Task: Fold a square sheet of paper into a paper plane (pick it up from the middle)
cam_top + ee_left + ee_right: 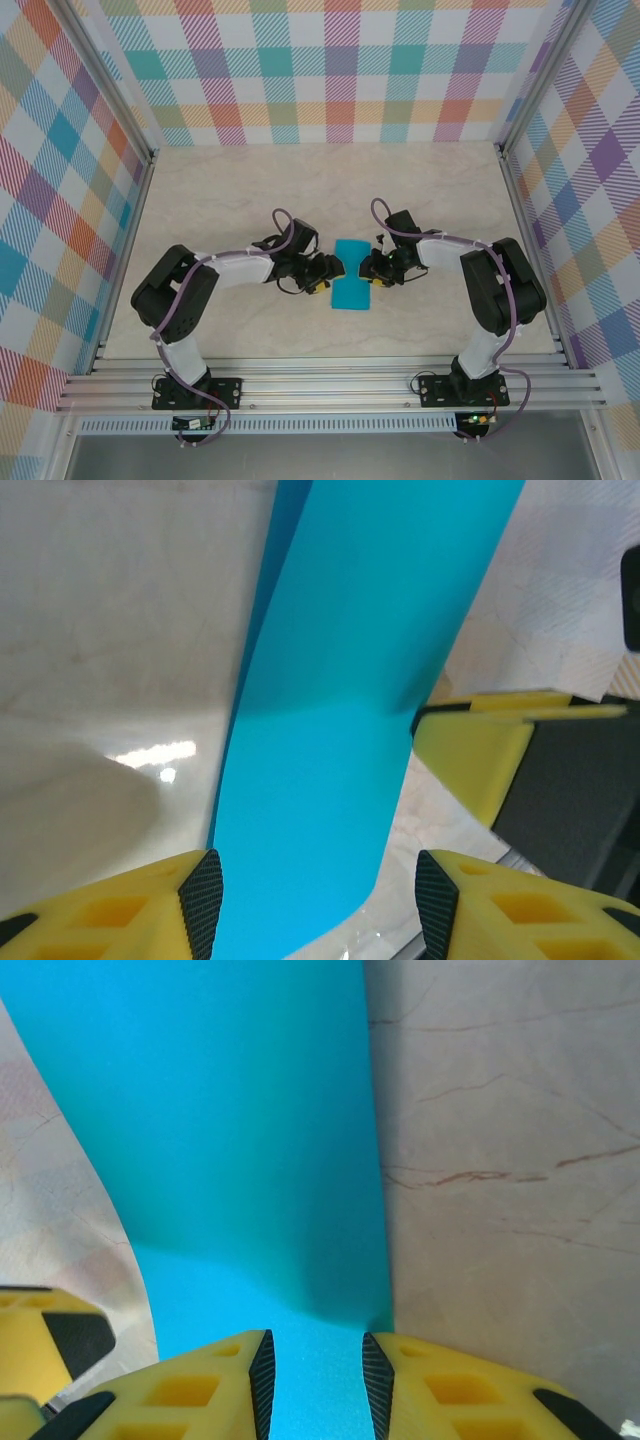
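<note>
Since crease is judged to need pinning from both sides, thin teal-blue paper sheet (351, 275) is flanked by both grippers on pale marbled table (300, 190). Left gripper (320, 905) is set at sheet's left edge, jaws wide, sheet running between pads, no clamp seen. Right gripper (317, 1380) is set at sheet's right edge, jaws narrow, small gap visible over sheet. Sheet is seen as long rectangle, not square; darker second layer along one long edge suggests half-fold. No dart point is formed yet.

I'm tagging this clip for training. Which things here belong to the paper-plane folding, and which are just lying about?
Job: teal paper, partly folded; left gripper; right gripper.
Just there: marble-look table; checked walls; aluminium frame.
</note>
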`<act>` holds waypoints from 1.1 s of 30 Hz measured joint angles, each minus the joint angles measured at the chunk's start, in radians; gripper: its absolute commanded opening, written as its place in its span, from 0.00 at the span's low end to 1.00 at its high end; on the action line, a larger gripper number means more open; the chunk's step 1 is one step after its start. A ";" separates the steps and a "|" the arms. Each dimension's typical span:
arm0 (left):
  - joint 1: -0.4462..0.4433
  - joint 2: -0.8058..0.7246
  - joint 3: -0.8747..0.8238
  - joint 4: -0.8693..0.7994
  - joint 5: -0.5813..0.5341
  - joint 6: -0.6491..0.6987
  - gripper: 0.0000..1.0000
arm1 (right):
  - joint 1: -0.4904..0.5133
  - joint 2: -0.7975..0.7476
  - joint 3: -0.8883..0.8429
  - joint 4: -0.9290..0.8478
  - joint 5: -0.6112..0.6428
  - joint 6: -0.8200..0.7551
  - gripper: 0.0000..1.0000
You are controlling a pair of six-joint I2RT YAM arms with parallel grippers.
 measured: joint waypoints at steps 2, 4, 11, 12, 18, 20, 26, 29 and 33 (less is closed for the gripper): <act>-0.006 -0.021 -0.030 0.003 0.000 -0.019 0.55 | 0.000 0.000 0.000 0.000 0.000 0.000 0.33; -0.010 -0.030 -0.053 0.006 0.000 -0.037 0.55 | 0.000 0.000 0.000 0.000 0.000 0.000 0.33; -0.022 -0.031 -0.079 0.034 0.000 -0.066 0.52 | 0.000 0.000 0.000 0.000 0.000 0.000 0.33; -0.024 -0.031 -0.079 0.037 0.000 -0.067 0.53 | 0.000 0.000 0.000 0.000 0.000 0.000 0.33; -0.034 -0.030 -0.079 0.054 0.000 -0.071 0.52 | 0.000 0.000 0.000 0.000 0.000 0.000 0.33; -0.034 -0.029 -0.079 0.054 0.000 -0.071 0.52 | 0.000 0.000 0.000 0.000 0.000 0.000 0.33; -0.034 -0.011 -0.079 0.055 0.001 -0.070 0.52 | 0.000 0.001 0.000 0.001 0.000 0.000 0.33; -0.034 -0.004 -0.079 0.056 0.003 -0.070 0.52 | 0.000 0.001 0.000 0.001 0.000 0.000 0.33; -0.034 -0.002 -0.079 0.063 0.006 -0.071 0.49 | 0.000 0.001 0.000 0.001 -0.001 0.000 0.33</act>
